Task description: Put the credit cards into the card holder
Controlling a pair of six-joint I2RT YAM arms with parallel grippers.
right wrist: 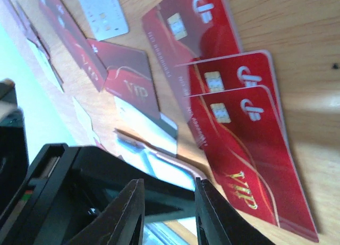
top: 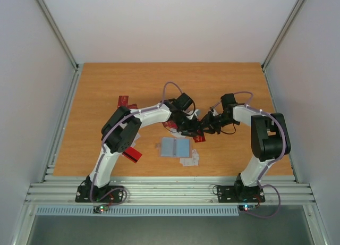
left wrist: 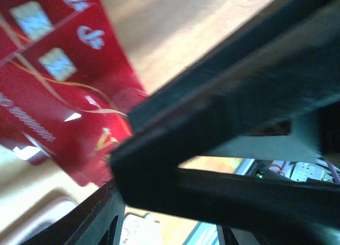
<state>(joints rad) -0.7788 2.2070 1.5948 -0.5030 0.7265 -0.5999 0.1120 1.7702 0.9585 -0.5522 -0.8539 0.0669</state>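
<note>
Wooden table (top: 106,85): the left arm (top: 118,136) and right arm (top: 267,136) reach in and meet over its middle. The right gripper (right wrist: 169,187) hangs low over the wood, fingers partly apart, nothing visible between them. The left gripper (top: 189,129) sits close against it; its wrist view is blurred, and its fingers are partly apart, but grip cannot be determined. The card holder (top: 174,147) lies open, blue-grey inside up, just nearer the bases, clear of both. Credit cards (right wrist: 249,149) lie loose around, red ones overlapping.
</note>
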